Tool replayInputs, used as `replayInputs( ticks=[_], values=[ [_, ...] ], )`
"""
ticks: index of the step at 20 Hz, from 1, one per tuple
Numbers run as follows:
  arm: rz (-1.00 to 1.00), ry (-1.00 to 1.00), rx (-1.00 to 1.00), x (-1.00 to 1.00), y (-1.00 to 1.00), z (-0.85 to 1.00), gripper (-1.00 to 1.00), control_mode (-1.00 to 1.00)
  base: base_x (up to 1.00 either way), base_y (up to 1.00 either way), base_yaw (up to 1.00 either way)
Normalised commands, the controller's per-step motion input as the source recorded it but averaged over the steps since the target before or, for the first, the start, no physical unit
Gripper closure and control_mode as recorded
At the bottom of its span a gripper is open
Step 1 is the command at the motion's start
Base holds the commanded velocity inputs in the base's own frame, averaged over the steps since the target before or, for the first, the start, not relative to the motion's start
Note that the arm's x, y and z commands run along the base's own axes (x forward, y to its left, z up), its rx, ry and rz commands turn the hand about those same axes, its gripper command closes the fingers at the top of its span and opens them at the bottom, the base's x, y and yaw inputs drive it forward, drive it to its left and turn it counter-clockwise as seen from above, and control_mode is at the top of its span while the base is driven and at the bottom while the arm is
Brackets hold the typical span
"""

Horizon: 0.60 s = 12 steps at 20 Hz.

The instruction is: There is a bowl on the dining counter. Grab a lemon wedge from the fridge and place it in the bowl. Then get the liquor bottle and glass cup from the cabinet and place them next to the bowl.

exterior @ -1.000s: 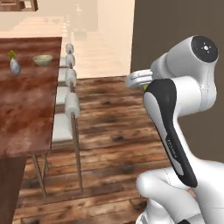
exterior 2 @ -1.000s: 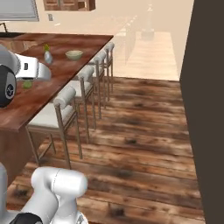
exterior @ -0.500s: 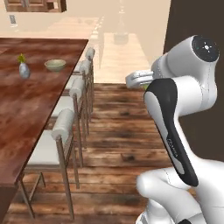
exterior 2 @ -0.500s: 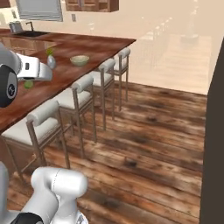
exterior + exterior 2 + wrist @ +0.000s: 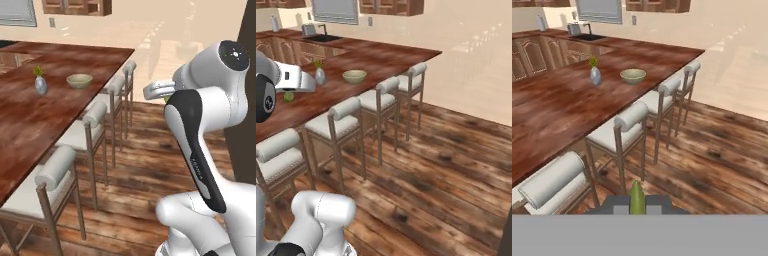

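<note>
My gripper (image 5: 637,206) is shut on the lemon wedge (image 5: 637,196), a small yellow-green sliver standing up between the dark finger tips. From the right base view the lemon wedge (image 5: 289,96) hangs under the white hand, level with the near edge of the dining counter (image 5: 387,54). The olive-tan bowl (image 5: 79,80) sits on the glossy reddish-brown dining counter (image 5: 30,120), well ahead of the hand and near its stool side. The hand view puts the bowl (image 5: 633,76) far up the dining counter (image 5: 552,110).
White-cushioned stools (image 5: 95,116) line the counter's near side. A small grey vase (image 5: 40,85) with a sprig stands left of the bowl. A sink (image 5: 325,37) and wall cabinets lie behind. Open wooden floor (image 5: 446,170) stretches to the right.
The whole picture has shifted as the base drives and turns: counter, stools and bowl now sit nearer and further right. The gripper stays shut on the lemon wedge.
</note>
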Motion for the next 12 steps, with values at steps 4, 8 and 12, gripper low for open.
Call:
replayInputs(
  ticks=[4, 8, 12],
  values=[
    [0.0, 0.0, 0.0, 0.0, 0.0, 0.0, 1.0, 1.0, 0.83, -0.86, 0.39],
    [0.0, 0.0, 0.0, 0.0, 0.0, 0.0, 1.0, 1.0, 0.8, -0.88, 0.39],
    [0.0, 0.0, 0.0, 0.0, 0.0, 0.0, 1.0, 1.0, 0.79, -0.88, 0.38]
  ],
)
